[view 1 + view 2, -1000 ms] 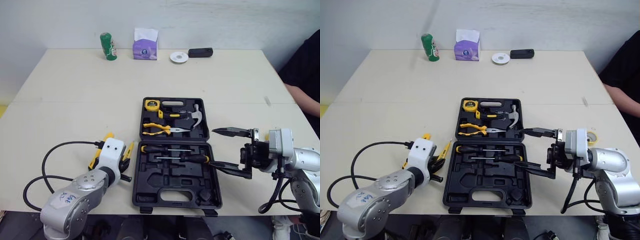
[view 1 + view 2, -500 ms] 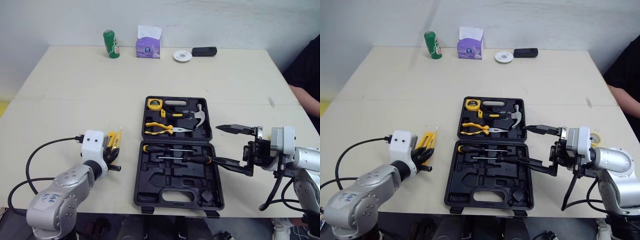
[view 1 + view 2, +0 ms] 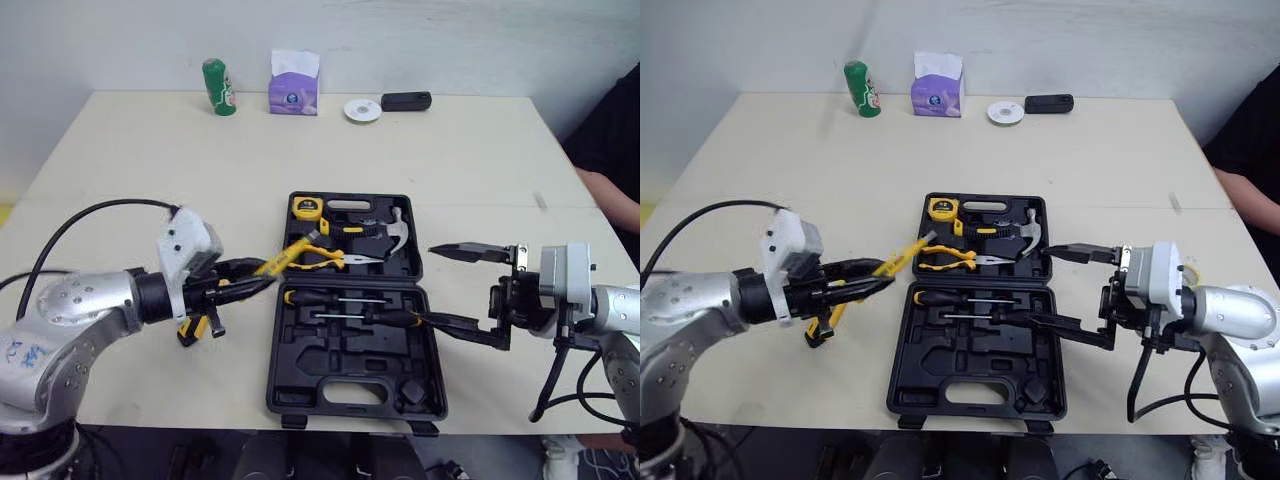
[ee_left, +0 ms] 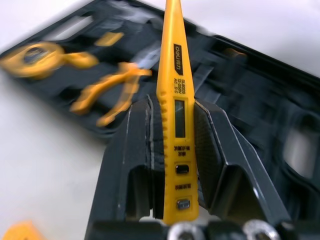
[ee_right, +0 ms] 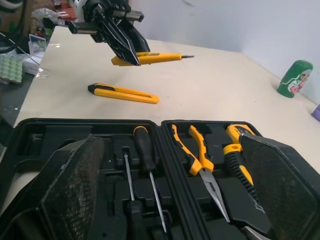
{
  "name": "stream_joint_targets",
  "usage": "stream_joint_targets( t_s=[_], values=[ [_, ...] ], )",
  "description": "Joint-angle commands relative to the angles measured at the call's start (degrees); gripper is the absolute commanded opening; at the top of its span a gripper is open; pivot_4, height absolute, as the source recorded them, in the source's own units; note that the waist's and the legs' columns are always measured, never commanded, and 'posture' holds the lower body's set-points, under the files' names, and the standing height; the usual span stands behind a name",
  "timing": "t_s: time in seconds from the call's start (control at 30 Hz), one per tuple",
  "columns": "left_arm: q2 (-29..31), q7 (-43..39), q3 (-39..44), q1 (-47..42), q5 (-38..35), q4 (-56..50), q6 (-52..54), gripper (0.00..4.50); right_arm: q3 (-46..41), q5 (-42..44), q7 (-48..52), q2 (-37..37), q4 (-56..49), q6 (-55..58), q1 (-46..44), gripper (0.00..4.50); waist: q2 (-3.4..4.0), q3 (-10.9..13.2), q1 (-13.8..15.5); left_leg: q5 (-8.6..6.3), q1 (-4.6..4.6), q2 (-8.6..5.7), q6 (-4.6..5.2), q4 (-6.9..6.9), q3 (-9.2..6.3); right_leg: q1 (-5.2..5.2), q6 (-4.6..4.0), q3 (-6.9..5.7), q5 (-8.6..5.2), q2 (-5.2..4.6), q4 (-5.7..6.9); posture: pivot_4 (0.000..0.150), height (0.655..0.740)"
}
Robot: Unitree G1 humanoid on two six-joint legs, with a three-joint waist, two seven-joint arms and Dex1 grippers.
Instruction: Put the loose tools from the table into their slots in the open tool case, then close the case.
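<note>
The open black tool case (image 3: 355, 385) lies mid-table, holding a tape measure (image 3: 306, 208), hammer (image 3: 385, 232), pliers (image 3: 320, 260) and two screwdrivers (image 3: 340, 298). My left gripper (image 3: 268, 280) is shut on a yellow tester pen (image 3: 285, 257), held above the table with its tip over the case's left edge near the pliers. The left wrist view shows the pen (image 4: 172, 100) clamped between both fingers. A yellow utility knife (image 3: 195, 325) lies on the table below that gripper, also seen in the right wrist view (image 5: 123, 93). My right gripper (image 3: 425, 283) stands open over the case's right side, empty.
At the table's (image 3: 150, 180) far edge stand a green can (image 3: 218, 87), a purple tissue box (image 3: 293, 80), a white disc (image 3: 361, 110) and a black device (image 3: 404, 101). A person's dark sleeve (image 3: 610, 130) is at the right. A tape roll (image 3: 1188, 272) lies beside my right arm.
My left gripper has lifted the tester pen off the table left of the case and swung it right toward the case. The utility knife stays on the table. The right gripper has hardly moved.
</note>
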Motion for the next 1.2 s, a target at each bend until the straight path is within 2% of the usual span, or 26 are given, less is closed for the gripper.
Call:
stream_joint_targets(
  t_s=[0.03, 0.3, 0.43, 0.53, 0.63, 0.83, 1.2],
  values=[
    [3.5, -9.6, -8.7, -6.4, 3.0, 4.8, -7.4, 0.53, -3.3, 3.5, 0.5, -1.8, -4.0, 2.7, 3.3, 4.5, 0.0, 0.0, 0.3, 0.01, -0.07, -0.01, 0.01, 0.02, -0.06, -0.01, 0.0, -0.07, 0.0, 0.0, -0.03, 0.15, 0.74],
    [1.2, -16.4, -26.4, -21.1, 10.7, 11.9, -11.1, 0.53, -6.4, 3.7, 2.3, -2.6, -4.1, 3.2, 8.4, 4.5, -0.06, 0.1, 0.0, 0.06, -0.28, -0.05, 0.19, 0.23, -0.08, -0.05, 0.12, -0.15, 0.06, 0.06, -0.01, 0.15, 0.74],
    [-0.6, -15.5, -31.9, -25.6, 13.1, 13.3, -6.1, 0.53, -7.7, 3.2, 3.1, -2.7, -4.5, 3.1, 11.4, 4.5, -0.09, 0.1, 0.0, 0.09, -0.35, -0.03, 0.23, 0.35, -0.12, -0.06, 0.12, -0.16, 0.07, 0.14, 0.04, 0.15, 0.74],
    [-1.8, -13.6, -34.5, -26.4, 14.7, 12.3, -3.1, 0.53, -8.6, 3.7, 2.7, -2.6, -4.8, 3.9, 13.5, 4.5, -0.11, 0.1, -0.1, 0.09, -0.41, 0.01, 0.25, 0.47, -0.13, -0.06, 0.15, -0.13, 0.08, 0.18, 0.11, 0.15, 0.74],
    [-0.3, -13.7, -37.4, -26.4, 16.7, 11.1, -0.6, 0.53, -9.3, 3.7, 2.4, -2.3, -5.4, 4.0, 15.4, 4.5, -0.13, 0.1, -0.1, 0.09, -0.44, 0.04, 0.25, 0.59, -0.16, -0.06, 0.15, -0.14, 0.08, 0.18, 0.13, 0.15, 0.74],
    [0.1, -12.2, -43.9, -26.9, 23.9, 11.9, -1.5, 0.53, -11.4, 2.8, 4.2, -1.9, -5.3, 2.8, 20.9, 4.5, -0.14, 0.1, 0.1, 0.08, -0.46, 0.03, 0.26, 0.69, -0.2, -0.04, 0.15, -0.12, 0.08, 0.17, 0.16, 0.15, 0.74],
    [-6.6, -9.0, -45.8, -28.7, 27.6, 15.3, 1.4, 0.53, -11.8, 1.2, 5.2, 0.0, -3.3, -0.2, 23.2, 4.5, -0.15, 0.1, 0.0, 0.07, -0.46, 0.04, 0.3, 0.84, -0.25, -0.01, 0.16, -0.12, 0.08, 0.15, 0.27, 0.15, 0.74]
  ],
)
